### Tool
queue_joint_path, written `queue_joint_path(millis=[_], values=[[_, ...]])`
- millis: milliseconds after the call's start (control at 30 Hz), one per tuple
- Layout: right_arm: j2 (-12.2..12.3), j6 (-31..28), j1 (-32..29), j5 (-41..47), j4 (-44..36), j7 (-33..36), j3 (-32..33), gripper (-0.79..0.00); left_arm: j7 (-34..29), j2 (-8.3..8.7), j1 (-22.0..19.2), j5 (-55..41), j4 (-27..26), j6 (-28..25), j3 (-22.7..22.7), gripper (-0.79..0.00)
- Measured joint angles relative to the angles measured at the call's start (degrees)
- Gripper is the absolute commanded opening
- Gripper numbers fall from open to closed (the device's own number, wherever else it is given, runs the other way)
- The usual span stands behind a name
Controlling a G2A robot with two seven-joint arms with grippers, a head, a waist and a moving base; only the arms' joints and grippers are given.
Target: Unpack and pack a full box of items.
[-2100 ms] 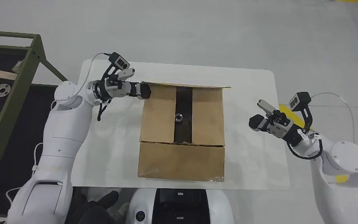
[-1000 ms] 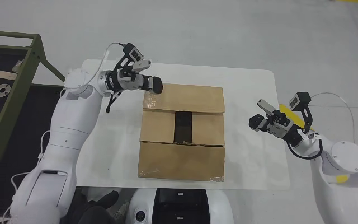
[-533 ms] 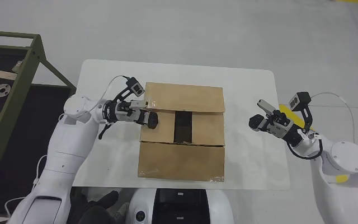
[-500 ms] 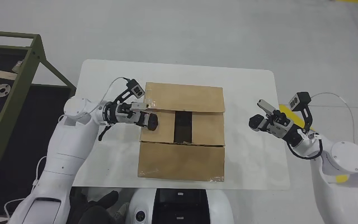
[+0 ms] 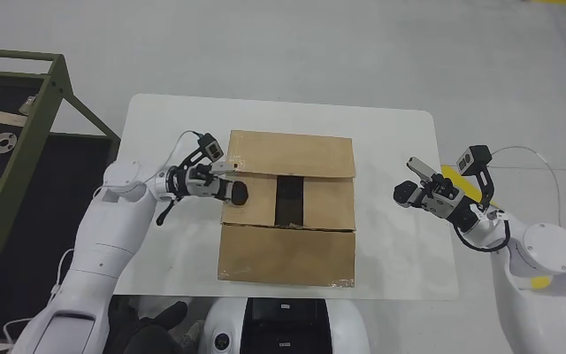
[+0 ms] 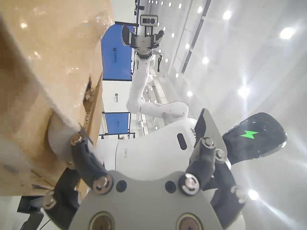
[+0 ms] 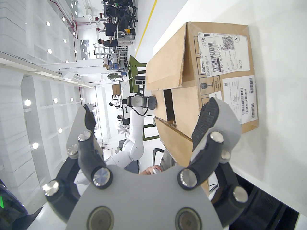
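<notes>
We judge the packing nearly done: the box sits mid the table, flaps folded down save a dark slot, the left gripper with fingers spread against it, the right gripper open-fingered, well apart.

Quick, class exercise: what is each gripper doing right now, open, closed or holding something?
Left gripper: open, at the box flap, gripping nothing.
Right gripper: open, empty, clear of the box.
</notes>
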Motion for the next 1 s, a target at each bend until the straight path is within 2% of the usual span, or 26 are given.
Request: queue_joint_path(millis=[433, 700, 1000], values=[[0.0, 0.0, 0.0, 0.0, 0.0, 0.0, 0.0, 0.000, 4.0, -1.14, -5.0, -2.3, 7.1, -5.7, 2.1, 0.000], [0.0, 0.0, 0.0, 0.0, 0.0, 0.0, 0.0, 0.000, 3.6, -1.81, -8.3, -5.3, 7.8, -8.3, 2.6, 0.000], [0.0, 0.0, 0.0, 0.0, 0.0, 0.0, 0.0, 0.000, 4.5, -2.86, -12.3, -8.8, 9.3, -8.2, 4.1, 0.000]])
